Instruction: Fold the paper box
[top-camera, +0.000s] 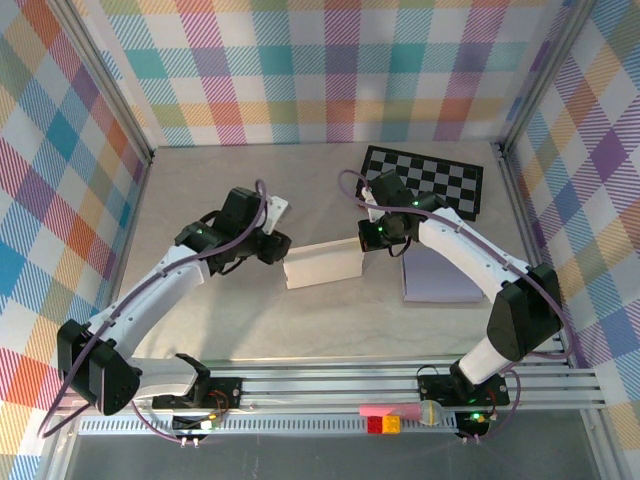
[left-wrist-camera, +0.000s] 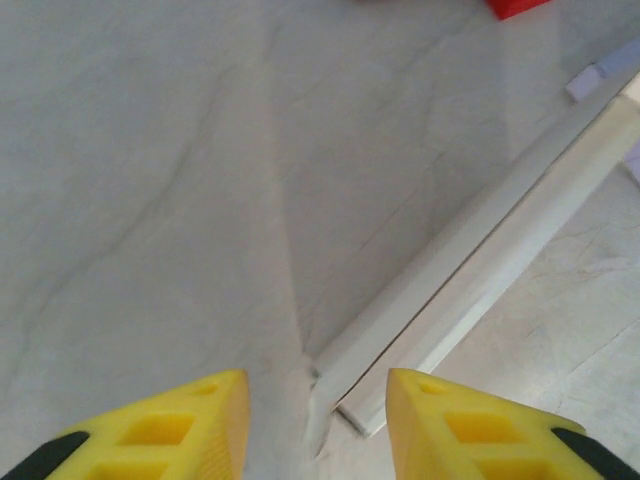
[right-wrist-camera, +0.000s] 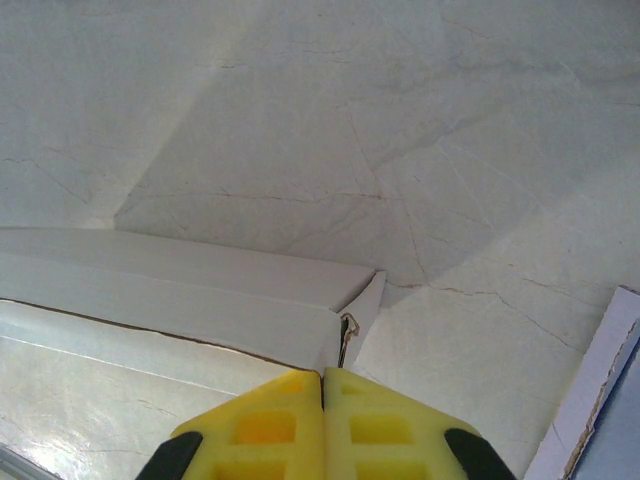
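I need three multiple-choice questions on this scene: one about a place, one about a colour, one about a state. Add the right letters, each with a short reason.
1. Where on the table does the checkered board lie?
A. near left
B. far right
C. centre

2. What colour are the fingers of the left gripper?
A. green
B. red
C. yellow

3. How does the right gripper stand?
A. shut
B. wide open
C. around a cup

1 B: it lies in the far right corner.
2 C: the left wrist view shows yellow tips.
3 A: its fingers meet with no gap.
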